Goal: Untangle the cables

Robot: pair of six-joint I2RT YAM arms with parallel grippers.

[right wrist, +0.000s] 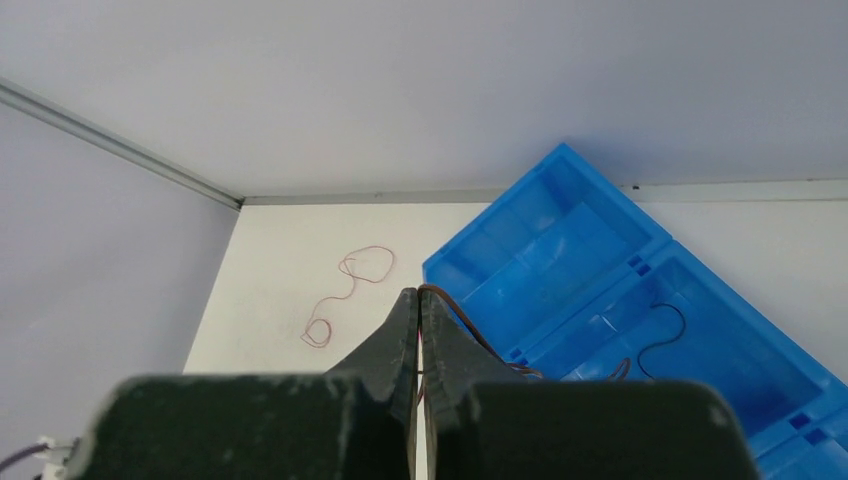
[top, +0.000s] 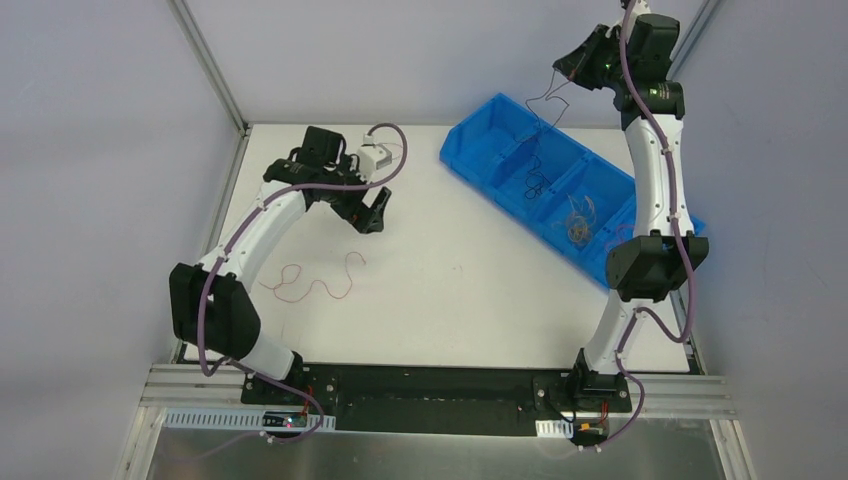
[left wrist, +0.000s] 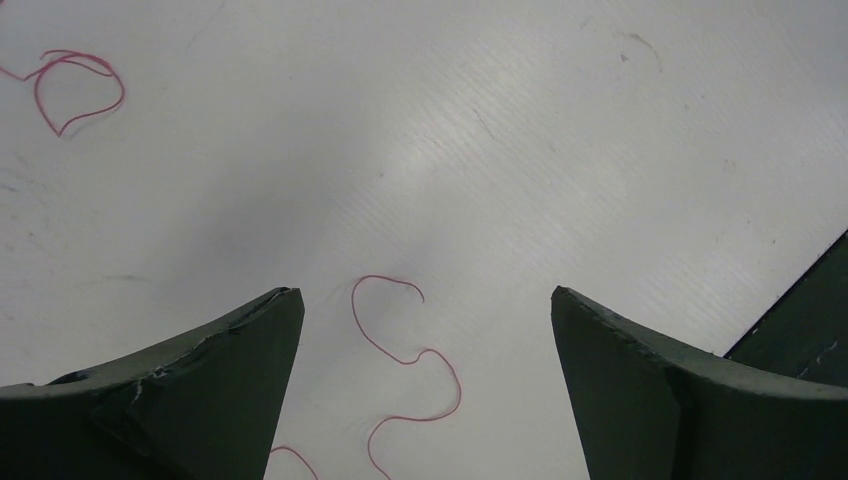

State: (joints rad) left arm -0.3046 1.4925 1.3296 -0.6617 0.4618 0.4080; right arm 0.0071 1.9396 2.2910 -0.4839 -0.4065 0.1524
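Note:
A pink cable (top: 312, 286) lies as a loose squiggle on the white table, in front of my left gripper (top: 373, 216). In the left wrist view the left gripper (left wrist: 423, 292) is open and empty above the table, with the pink cable (left wrist: 412, 356) on the surface between its fingers. My right gripper (top: 566, 73) is raised high over the far end of the blue bin (top: 480, 160). In the right wrist view it (right wrist: 418, 296) is shut on a dark brown cable (right wrist: 472, 332) that hangs toward the bin. The brown strand (top: 548, 98) dangles below it.
The blue bin (right wrist: 600, 270) has several compartments. One holds a dark curly wire (top: 536, 181), also in the right wrist view (right wrist: 664, 336). Another holds a small ball of orange and yellow wires (top: 579, 226). Metal frame posts stand at the back corners.

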